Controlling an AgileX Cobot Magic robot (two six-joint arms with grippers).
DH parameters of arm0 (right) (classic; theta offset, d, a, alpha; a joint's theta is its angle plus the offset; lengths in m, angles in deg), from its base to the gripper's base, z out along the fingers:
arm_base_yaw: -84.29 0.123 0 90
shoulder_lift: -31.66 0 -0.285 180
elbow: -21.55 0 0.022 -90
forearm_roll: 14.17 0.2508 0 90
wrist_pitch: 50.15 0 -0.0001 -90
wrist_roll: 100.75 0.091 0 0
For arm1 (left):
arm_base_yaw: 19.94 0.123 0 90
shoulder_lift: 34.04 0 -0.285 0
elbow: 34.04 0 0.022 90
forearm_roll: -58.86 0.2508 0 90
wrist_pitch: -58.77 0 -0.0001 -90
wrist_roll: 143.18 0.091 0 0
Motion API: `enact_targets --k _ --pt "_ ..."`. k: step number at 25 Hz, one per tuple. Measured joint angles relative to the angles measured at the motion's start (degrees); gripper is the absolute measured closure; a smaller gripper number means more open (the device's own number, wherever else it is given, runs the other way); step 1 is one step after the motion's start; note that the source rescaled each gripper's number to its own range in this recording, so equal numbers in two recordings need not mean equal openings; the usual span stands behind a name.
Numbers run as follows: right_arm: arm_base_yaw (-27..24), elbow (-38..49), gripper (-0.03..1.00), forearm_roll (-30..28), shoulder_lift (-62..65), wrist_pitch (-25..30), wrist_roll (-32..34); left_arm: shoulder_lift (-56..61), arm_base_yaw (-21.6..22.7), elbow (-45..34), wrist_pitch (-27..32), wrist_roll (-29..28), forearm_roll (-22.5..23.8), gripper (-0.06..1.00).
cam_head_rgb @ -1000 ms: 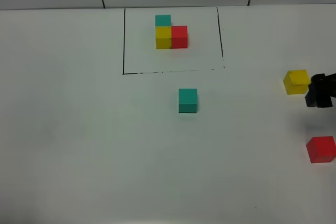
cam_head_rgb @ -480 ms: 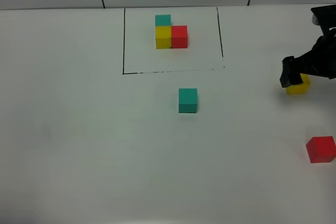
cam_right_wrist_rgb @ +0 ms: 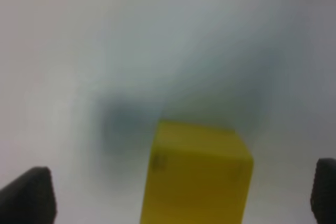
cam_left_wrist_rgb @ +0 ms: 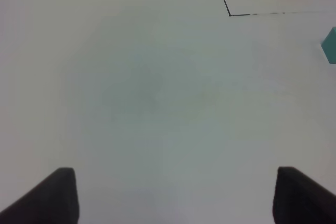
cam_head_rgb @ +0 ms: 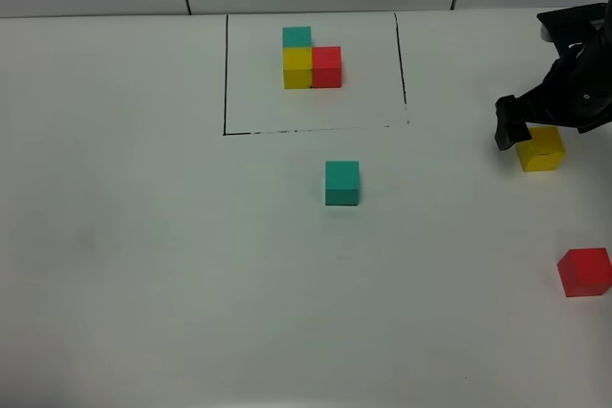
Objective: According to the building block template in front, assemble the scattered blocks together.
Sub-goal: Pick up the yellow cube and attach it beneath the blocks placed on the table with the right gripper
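So the template (cam_head_rgb: 311,56) sits up by the far edge of the bench (cam_head_rgb: 143,284), about midway along it. It's a little L: teal at the back, yellow touching in front of it, and red tight against the yellow's right side. A thin black outline (cam_head_rgb: 226,74) runs around it on the left, near and right sides.

The loose ones are all over the place. The teal cube (cam_head_rgb: 341,182) is around the middle of the bench, just on the near side of the outline's front line and not touching anything. The yellow cube (cam_head_rgb: 541,148) is way over by the right edge. The red cube (cam_head_rgb: 584,271) is also at the right edge but closer to the near-right corner, well apart from the yellow.

The right end effector (cam_right_wrist_rgb: 176,198) is down over the yellow cube with its jaws spread wide. The wrist view is blurry, but the cube sits between the two fingers with a gap on each side, so it's released and not gripping.

The left end effector (cam_left_wrist_rgb: 173,195) is wide open too, over bare bench with nothing between its fingers. Its camera just catches the outline's corner and a sliver of the teal cube.
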Motion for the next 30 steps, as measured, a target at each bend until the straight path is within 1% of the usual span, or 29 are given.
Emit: enact_targets --k 8,13,15,17,18,19,21,23,24,27,30 --pt "-1.17 -0.08 -0.03 -2.11 -3.04 -0.13 1.22 0.0 0.0 0.0 0.0 0.0 -0.05 -0.02" --pt "-1.17 -0.08 -0.03 -2.18 -4.26 -0.19 1.55 0.0 0.0 0.0 0.0 0.0 -0.05 -0.02" --pt "-1.17 -0.08 -0.02 -2.3 -4.64 -0.22 1.79 0.0 0.0 0.0 0.0 0.0 -0.05 -0.02" --pt "-1.17 -0.08 0.06 -2.3 -4.83 -0.25 2.45 0.0 0.0 0.0 0.0 0.0 -0.05 -0.02" --pt "-1.17 -0.08 0.13 -2.35 -4.83 -0.25 2.95 0.0 0.0 0.0 0.0 0.0 -0.05 -0.02" --pt "-1.17 -0.08 0.23 -2.35 -4.83 -0.25 3.55 0.0 0.0 0.0 0.0 0.0 -0.05 -0.02" --pt "-1.17 -0.08 0.53 -2.42 -4.83 -0.19 4.39 0.0 0.0 0.0 0.0 0.0 -0.05 -0.02" --pt "-1.17 -0.08 0.97 -2.83 -4.83 0.07 5.28 0.0 0.0 0.0 0.0 0.0 -0.05 -0.02" --pt "-1.17 -0.13 0.92 -3.15 -4.83 0.25 5.74 0.0 0.0 0.0 0.0 0.0 -0.05 -0.02" --pt "-1.11 -0.13 0.93 -3.61 -4.56 1.58 6.82 0.0 0.0 0.0 0.0 0.0 -0.05 -0.02" --pt "-0.27 -0.13 0.93 -3.87 -2.2 5.13 8.16 0.0 0.0 0.0 0.0 0.0 -0.05 -0.02"
